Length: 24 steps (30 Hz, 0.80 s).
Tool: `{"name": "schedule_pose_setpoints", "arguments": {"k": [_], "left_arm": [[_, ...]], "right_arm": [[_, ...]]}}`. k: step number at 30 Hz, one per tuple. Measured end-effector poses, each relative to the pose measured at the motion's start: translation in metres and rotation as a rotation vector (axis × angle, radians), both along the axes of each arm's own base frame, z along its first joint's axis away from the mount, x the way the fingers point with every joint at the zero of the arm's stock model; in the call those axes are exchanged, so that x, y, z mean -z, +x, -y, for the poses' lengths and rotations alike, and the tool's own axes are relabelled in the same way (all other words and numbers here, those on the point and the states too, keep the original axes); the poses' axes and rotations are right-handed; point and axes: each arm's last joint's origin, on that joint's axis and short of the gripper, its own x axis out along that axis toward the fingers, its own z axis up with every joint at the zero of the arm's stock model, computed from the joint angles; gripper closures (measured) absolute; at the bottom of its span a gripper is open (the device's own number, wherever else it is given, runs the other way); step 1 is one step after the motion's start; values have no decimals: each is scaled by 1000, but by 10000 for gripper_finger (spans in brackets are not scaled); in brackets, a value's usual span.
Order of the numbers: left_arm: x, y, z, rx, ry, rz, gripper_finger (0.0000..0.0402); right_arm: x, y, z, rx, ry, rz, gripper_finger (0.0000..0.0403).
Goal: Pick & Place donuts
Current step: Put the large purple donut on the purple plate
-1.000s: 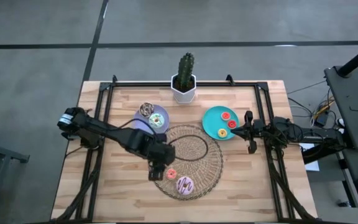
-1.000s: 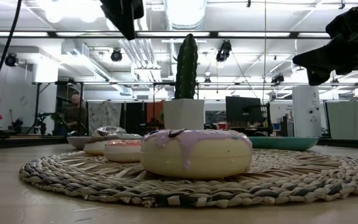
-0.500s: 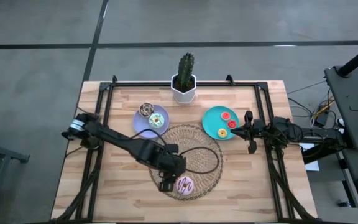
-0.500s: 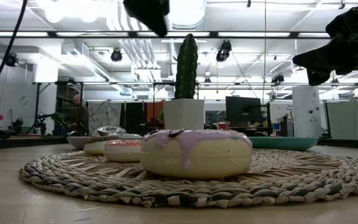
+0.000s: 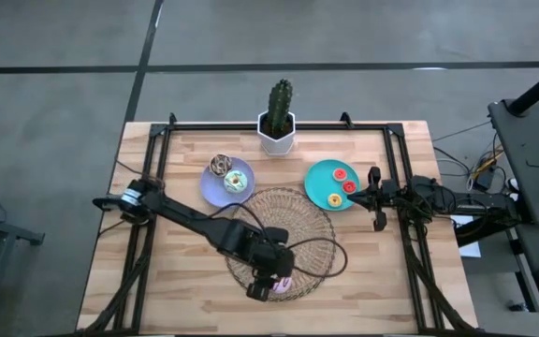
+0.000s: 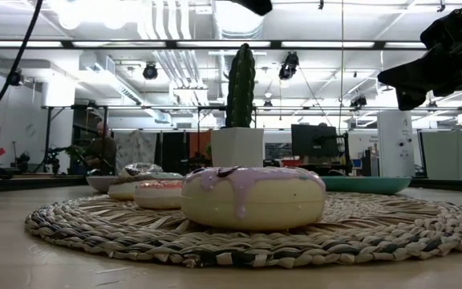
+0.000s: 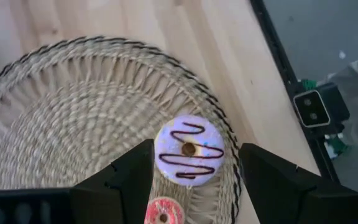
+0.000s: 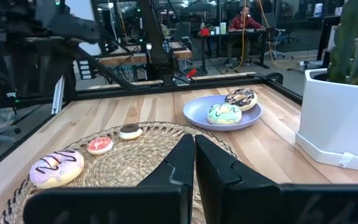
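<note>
Two larger donuts sit on the lavender plate (image 5: 215,184) and three tiny ones on the teal plate (image 5: 320,187). Left on the wicker mat (image 7: 61,124): the pink donut (image 7: 188,149), framed by the spread left gripper (image 7: 191,163) (not touching), plus a red one (image 8: 99,145) and a dark one (image 8: 130,130). The right gripper (image 8: 194,163) waits pressed together near the teal plate.

Bright, even light falls from above. In the low view, ceiling lamps (image 6: 70,12) glare white at 12 o'clock. The pink donut (image 6: 253,197) up close looks soft and blurry. Shadows are faint.
</note>
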Motion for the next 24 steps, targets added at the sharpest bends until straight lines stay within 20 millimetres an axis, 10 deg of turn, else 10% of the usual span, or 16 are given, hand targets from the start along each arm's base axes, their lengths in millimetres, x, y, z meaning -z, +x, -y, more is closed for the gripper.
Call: {"name": "schedule_pose_setpoints", "arguments": {"k": [24], "left_arm": [[35,-12,32,169,49,-15,195]], "right_arm": [[0,0,0,0,0,-1,394]]}}
